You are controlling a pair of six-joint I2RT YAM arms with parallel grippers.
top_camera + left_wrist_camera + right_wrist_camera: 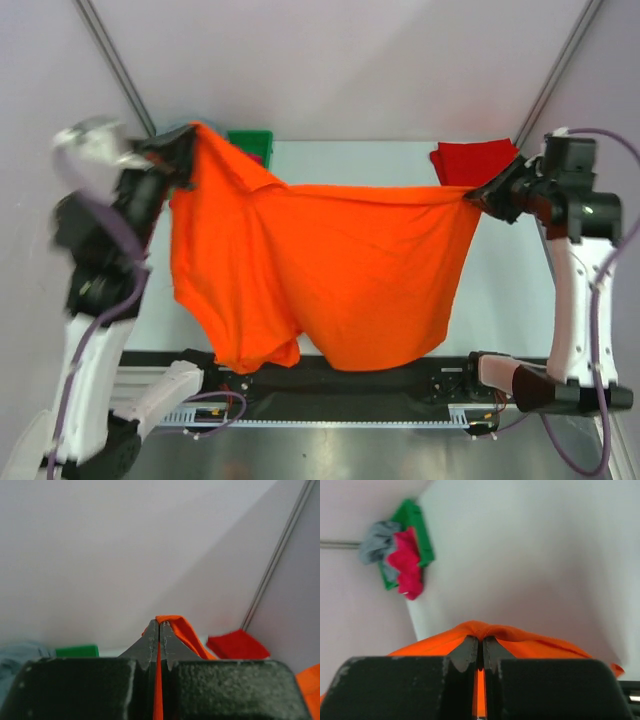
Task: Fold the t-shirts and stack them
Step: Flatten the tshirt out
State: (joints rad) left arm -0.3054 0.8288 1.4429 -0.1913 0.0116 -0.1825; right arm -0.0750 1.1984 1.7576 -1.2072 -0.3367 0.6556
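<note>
A bright orange t-shirt point(320, 270) hangs spread in the air between my two grippers, above the table. My left gripper point(190, 150) is shut on its far-left corner; the cloth runs between the jaws in the left wrist view point(159, 625). My right gripper point(478, 195) is shut on its right corner, cloth bunched over the jaws in the right wrist view point(481, 639). A red t-shirt point(472, 160) lies folded at the far right of the table, also in the left wrist view point(237, 646). Magenta pink point(406, 562) and grey point(379, 542) shirts lie bunched in the tray.
A green plastic tray point(252, 142) stands at the far left of the table, partly hidden by the orange cloth; it also shows in the right wrist view point(417, 527). The white table point(500, 290) shows to the right of the hanging shirt. The arm rail point(400, 390) lies along the near edge.
</note>
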